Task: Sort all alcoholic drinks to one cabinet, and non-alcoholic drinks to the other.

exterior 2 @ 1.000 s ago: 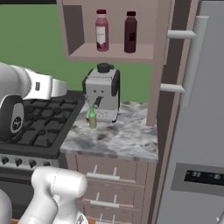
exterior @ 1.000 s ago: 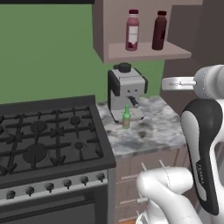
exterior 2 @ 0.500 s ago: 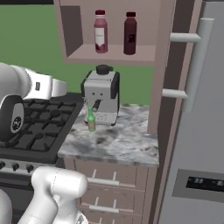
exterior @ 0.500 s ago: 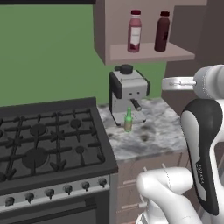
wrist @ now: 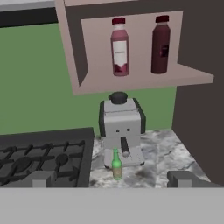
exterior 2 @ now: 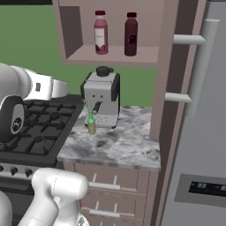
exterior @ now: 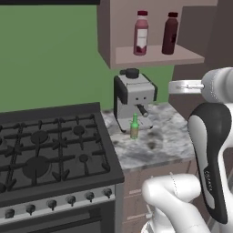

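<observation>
Green bottle [exterior: 134,127], slim and long-necked with a pale label, stands upright on the marbled counter [exterior: 159,145], just in front of the coffee machine [exterior: 134,100] and toward its left front corner; in the right base view the same green bottle [exterior 2: 91,123] stands just beside the machine's drip tray, and in the hand view it [wrist: 116,164] rises in front of the machine's base; it is apart from the stove [exterior: 45,154], which takes up the counter run to the left with its black grates and a row of knobs along the front edge.

Above the coffee machine an open cabinet shelf [exterior: 154,57] carries the pink bottle [exterior: 141,33], white-labelled with a dark red cap, and the dark maroon bottle [exterior: 170,33] to its right; both stand upright, near each other but not touching; the hand view shows the pink bottle [wrist: 120,47] and the maroon one [wrist: 160,44] side by side on that shelf.

End effector [wrist: 109,180] hangs in the air well back from the counter, facing the coffee machine and the shelf; its two dark finger tips [wrist: 40,179] stand far apart at the bottom of the hand view, spread to their widest, with nothing between them; it holds nothing.

A tall refrigerator [exterior 2: 198,132] with pale bar handles stands to the right of the counter.
</observation>
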